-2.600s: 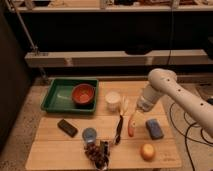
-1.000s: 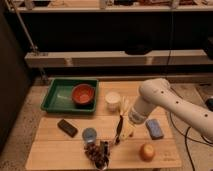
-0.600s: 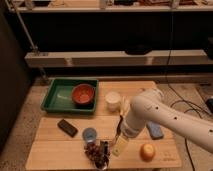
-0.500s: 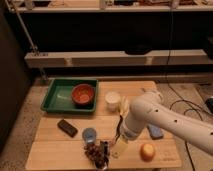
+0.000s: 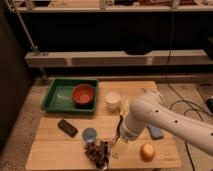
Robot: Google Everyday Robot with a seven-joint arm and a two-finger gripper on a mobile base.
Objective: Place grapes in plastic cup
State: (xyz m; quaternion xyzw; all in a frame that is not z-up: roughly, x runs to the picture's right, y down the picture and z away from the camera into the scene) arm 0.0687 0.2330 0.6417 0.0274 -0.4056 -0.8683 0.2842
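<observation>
Reddish-purple bunch of small round grapes (image 5: 96,152) at the front edge of the wooden desk (image 5: 50,150), gripper (image 5: 117,145) close by.

Camera view: the dark, bumpy cluster lies just in front of the small round light-blue plastic cup (image 5: 90,134), nearly touching it. The gripper hangs low just beside the bunch, on the side of the yellow-orange round fruit (image 5: 147,151); whether it is released or clenched cannot be told. The bunch looks light, soft and easily bruised, with berries that may drop off, so a gentle hold across its thick middle seems best.
</observation>
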